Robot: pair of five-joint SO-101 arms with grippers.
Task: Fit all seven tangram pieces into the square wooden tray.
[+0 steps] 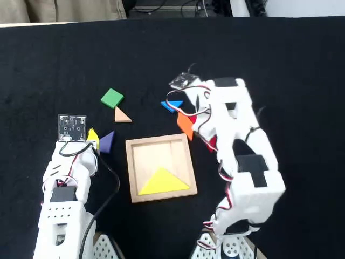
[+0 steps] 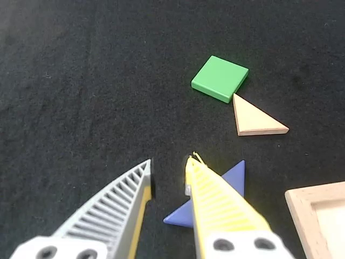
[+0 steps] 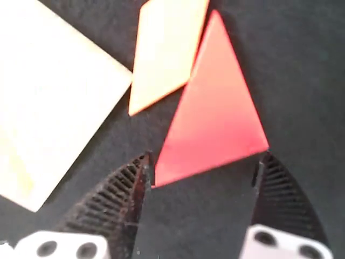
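Square wooden tray (image 1: pixel 158 142) on the black desk (image 1: pixel 280 59), holding one large yellow triangle (image 1: pixel 163 181). The left gripper (image 2: pixel 168 162), jaws partly open, hangs beside a dark blue triangle (image 2: pixel 232 175); a green square (image 2: pixel 220 79) and tan triangle (image 2: pixel 256 120) lie beyond, close together. The right gripper (image 3: pixel 204 162), jaws spread, flanks a red triangle (image 3: pixel 213 118) next to an orange parallelogram (image 3: pixel 164 51), near the tray.

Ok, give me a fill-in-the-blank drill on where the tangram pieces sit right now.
1. The big triangle lying in the wooden tray is coloured ___.
2. The tan piece beside the green square is shaped as a ___.
3. The triangle between the fingers of the open right end effector is ___.
Missing words: yellow; triangle; red.
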